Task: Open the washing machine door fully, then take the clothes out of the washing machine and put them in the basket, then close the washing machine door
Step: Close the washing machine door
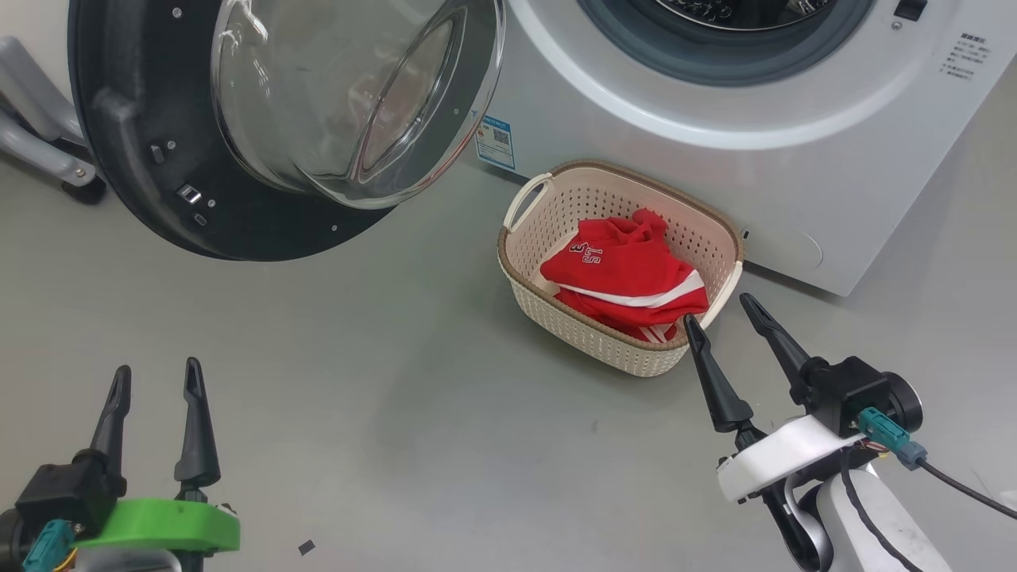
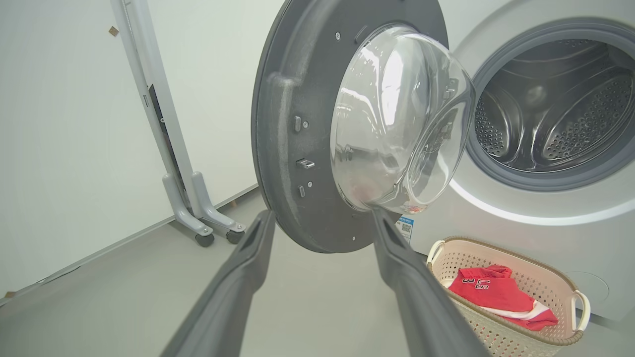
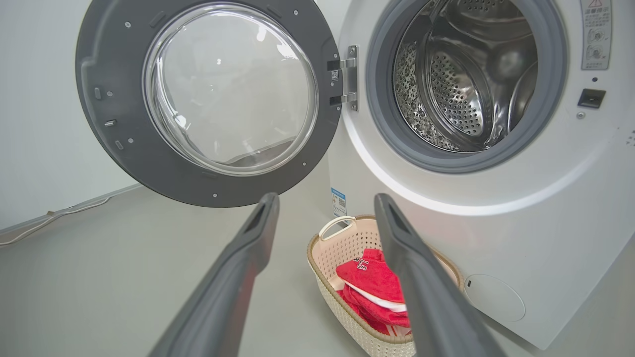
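**Q:** Two claws, state of each?
**A:** Left claw [image 1: 156,367]: fingers spread, over the floor [image 1: 397,381] at its near left. Right claw [image 1: 718,308]: fingers spread, one tip at the basket's near rim; whether it touches, I cannot tell.

**Q:** Clothes?
**A:** Red clothes [image 1: 628,274] with white stripes, heaped in the cream basket [image 1: 592,342]. The basket stands on the floor just beside the washing machine [image 1: 794,183], at its front.

**Q:** Door?
**A:** Door [image 1: 135,183] swung wide to the left, with the steel drum [image 3: 461,89] exposed.
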Controlling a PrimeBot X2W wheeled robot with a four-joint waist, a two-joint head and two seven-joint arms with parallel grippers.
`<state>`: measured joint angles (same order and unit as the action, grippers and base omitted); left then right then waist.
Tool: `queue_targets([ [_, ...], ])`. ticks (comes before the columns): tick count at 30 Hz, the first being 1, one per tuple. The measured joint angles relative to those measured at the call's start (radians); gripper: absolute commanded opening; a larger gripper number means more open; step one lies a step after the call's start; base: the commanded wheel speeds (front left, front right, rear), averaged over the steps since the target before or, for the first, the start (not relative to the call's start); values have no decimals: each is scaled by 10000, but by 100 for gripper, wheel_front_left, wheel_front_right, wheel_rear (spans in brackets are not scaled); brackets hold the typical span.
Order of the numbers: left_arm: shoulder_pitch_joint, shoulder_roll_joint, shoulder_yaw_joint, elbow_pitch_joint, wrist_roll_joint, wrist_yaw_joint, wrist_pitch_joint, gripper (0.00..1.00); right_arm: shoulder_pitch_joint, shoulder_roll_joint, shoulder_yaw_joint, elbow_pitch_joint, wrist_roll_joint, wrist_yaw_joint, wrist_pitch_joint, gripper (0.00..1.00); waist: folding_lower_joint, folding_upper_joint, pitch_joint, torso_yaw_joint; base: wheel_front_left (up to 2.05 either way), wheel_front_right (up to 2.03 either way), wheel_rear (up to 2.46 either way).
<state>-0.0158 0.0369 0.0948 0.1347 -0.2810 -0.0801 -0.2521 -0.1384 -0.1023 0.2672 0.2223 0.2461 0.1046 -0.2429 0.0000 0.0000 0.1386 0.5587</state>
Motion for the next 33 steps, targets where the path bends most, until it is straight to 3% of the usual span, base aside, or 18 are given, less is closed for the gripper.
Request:
queue_targets([
  [5, 0, 0, -8, -10, 6, -27, 0, 100, 0, 4, -23, 4, 0, -2, -2, 100, 0, 0, 13, -2, 0, 0, 0],
  [6, 0, -2, -12, -10, 6, -48, 0, 72, 0, 6, -23, 0, 0, -4, -2, 100, 0, 0, 22, -3, 0, 0, 0],
  [7, 0, -2, -12, -21, 2, -50, 0, 30, 0, 8, -23, -19, 0, -6, -2, 100, 0, -1, 41, -3, 0, 0, 0],
  [8, 0, -2, -12, -42, 2, -58, 0, 0, 0, 8, -23, -44, 0, -12, -2, 100, 0, 0, 69, -3, 0, 0, 0],
  [20, -533, 19, 313, -569, -194, -142, 0, 0, 7, -125, -171, -336, -50, -251, -4, 100, 0, 0, 600, 1, 0, 0, 0],
  [27, -1331, 1277, 1607, -1191, -213, -148, -23, 0, -28, -228, 178, -581, -412, -268, 113, 100, 0, -1, 1040, -188, 0, 0, 0],
  [33, -2308, 2351, 2499, -1158, -890, -222, 73, 0, -265, -364, 282, -817, -606, -267, 280, 100, 0, 0, 1453, -587, 0, 0, 0],
])
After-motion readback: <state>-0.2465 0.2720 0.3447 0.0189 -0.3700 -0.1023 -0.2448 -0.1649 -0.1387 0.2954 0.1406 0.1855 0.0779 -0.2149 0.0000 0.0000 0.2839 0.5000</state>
